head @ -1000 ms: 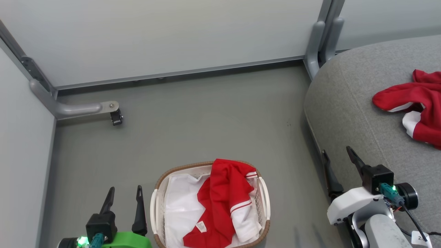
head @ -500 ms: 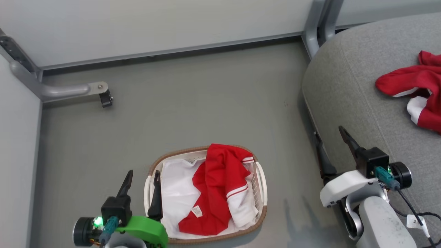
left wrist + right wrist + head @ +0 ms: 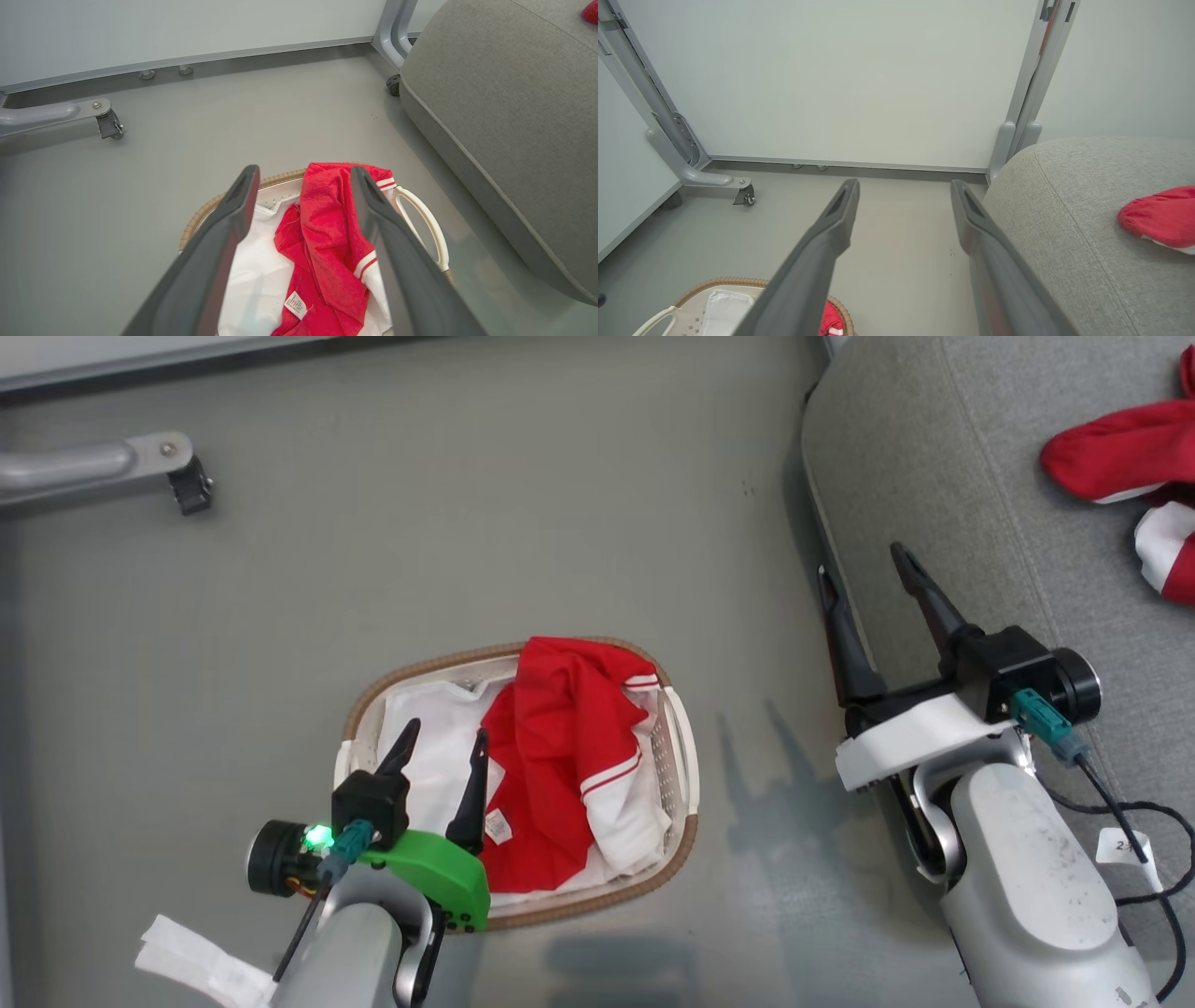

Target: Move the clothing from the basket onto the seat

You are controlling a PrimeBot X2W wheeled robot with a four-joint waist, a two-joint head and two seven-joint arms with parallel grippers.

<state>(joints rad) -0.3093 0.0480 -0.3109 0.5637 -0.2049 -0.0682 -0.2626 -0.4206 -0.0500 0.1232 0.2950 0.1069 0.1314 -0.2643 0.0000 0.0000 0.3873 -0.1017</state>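
The bright red soft garment with white cuffs lay lengthwise up the frame in the oval white plastic basket, at lower centre. The left end effector, wide and empty, hovered just to its left, nearer than the wide right end effector by the grey fabric seat.

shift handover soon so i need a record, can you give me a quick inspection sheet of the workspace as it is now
surface: smooth grey floor, basket standing on it
job's things: one red garment lies in the basket over a white cloth; a second red garment lies on the seat
clutter: nothing seen
grippers: left gripper open above the basket, holding nothing; right gripper open by the seat's edge, holding nothing
cables: black cable with a white tag loops beside the right arm
surroundings: pale wall panel, grey frame leg with a castor
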